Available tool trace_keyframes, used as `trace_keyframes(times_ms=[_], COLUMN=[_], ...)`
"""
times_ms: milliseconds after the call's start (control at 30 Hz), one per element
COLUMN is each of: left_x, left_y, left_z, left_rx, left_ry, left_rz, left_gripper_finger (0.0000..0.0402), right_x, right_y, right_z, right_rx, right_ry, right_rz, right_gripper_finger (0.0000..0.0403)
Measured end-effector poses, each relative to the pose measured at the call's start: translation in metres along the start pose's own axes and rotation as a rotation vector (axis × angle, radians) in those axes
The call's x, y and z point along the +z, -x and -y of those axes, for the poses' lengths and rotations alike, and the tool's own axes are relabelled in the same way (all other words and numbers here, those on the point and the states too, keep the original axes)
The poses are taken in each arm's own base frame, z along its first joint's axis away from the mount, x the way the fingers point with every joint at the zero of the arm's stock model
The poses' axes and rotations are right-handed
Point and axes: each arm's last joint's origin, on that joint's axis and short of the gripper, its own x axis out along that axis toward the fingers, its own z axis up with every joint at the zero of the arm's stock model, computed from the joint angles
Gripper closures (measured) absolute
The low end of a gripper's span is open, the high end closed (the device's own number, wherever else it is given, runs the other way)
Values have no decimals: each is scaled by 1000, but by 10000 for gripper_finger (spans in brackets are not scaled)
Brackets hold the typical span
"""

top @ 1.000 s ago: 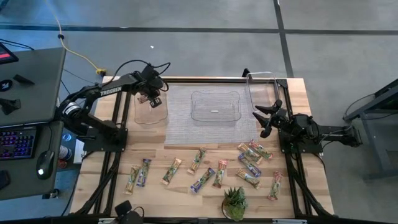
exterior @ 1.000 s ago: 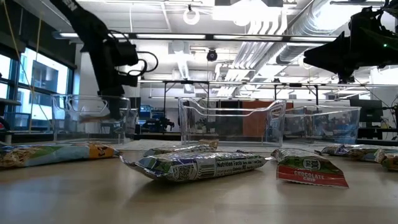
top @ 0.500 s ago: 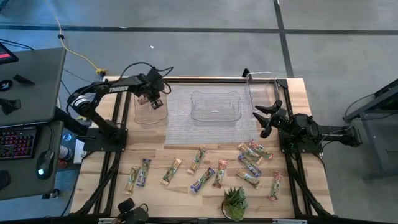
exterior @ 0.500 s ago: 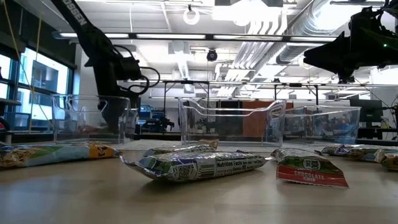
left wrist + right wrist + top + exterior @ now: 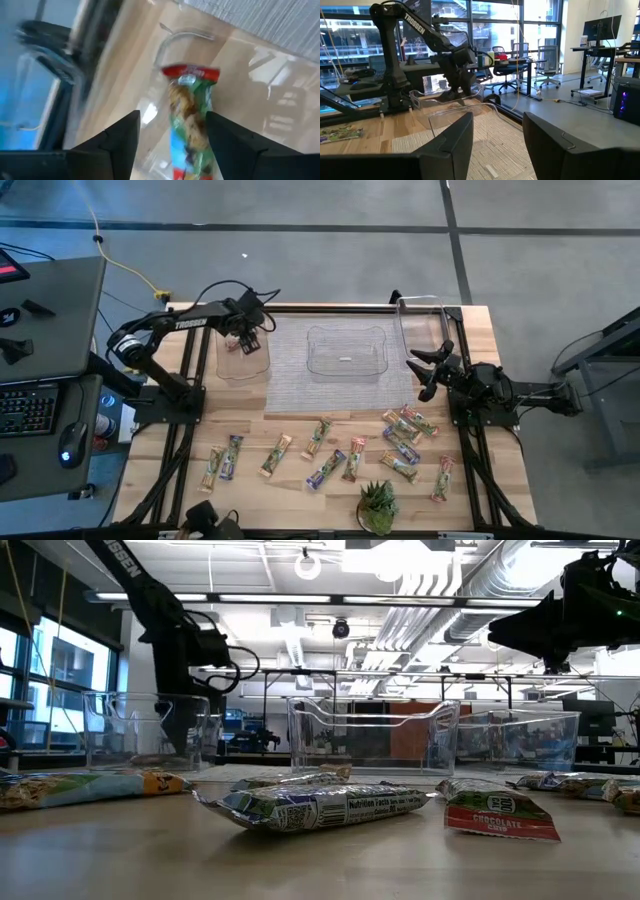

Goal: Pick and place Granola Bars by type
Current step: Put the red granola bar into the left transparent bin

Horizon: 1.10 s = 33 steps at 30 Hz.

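bars, handling: The Granola Bars are judged light, flat and thin; the shiny wrappers are likely slippery and crinkle under pressure, and the contents may crumble if squeezed hard.
bars, hold: A grip across the narrow width near mid-length is judged best, with the fingers set down flat to the table.
bars, location: Most are scattered across the near half of the table, well apart from the three clear bins; one green-and-red bar is seen lying inside the left bin.
left pincer: Poised over the left bin, pointed down; the fingers are spread wide either side of the bar below, nothing gripped.
right pincer: Held raised beside the right bin, fingers parted, empty, waiting.
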Motion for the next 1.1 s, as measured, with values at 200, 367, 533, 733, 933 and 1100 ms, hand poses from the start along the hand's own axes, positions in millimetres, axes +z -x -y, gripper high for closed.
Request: trace_keyframes(times_ms=[200,367,533,733,933,1100], left_x=[17,27,35,37,24,5], left_y=[45,95,140,168,189,204], left_z=[1,9,30,84,153,206], left_rx=[-33,-212,-437,-533,-594,-624], left_ry=[-17,18,27,-95,-207,-208], left_rz=[-26,-50,-41,6,97,228], left_gripper_finger=[181,181,181,181,181,181], right_x=[0,0,0,0,0,0], right_y=[0,0,0,0,0,0], right_z=[0,0,0,0,0,0], right_rx=[0,0,0,0,0,0], right_ry=[0,0,0,0,0,0], right_rz=[0,0,0,0,0,0], right_gripper_finger=[247,247,247,247,247,247])
